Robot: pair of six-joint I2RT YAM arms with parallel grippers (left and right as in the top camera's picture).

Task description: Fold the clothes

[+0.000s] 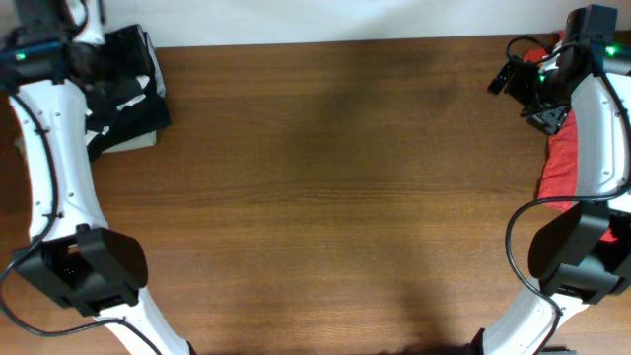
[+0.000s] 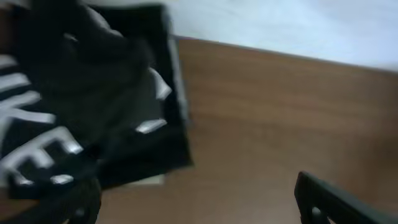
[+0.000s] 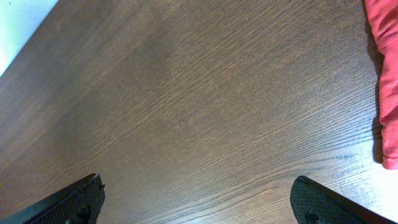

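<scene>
Left claw [image 2: 202, 208] was spread wide with nothing between its fingers, hovering above the table [image 1: 335, 197]. The black T-shirt [image 2: 93, 93] sat ahead and to its left, in a rough folded pile at the table's far left corner. Right claw [image 3: 202, 202] was spread wide and empty too, over bare wood. The red-orange T-shirt [image 3: 385, 81] lay off to its right, long axis running near-to-far along the table's right edge, so I'd guess the right arm was the one to go for it next. Only writing I could make out was big white block letters on the black one, "KE", rest cut off and blurry
</scene>
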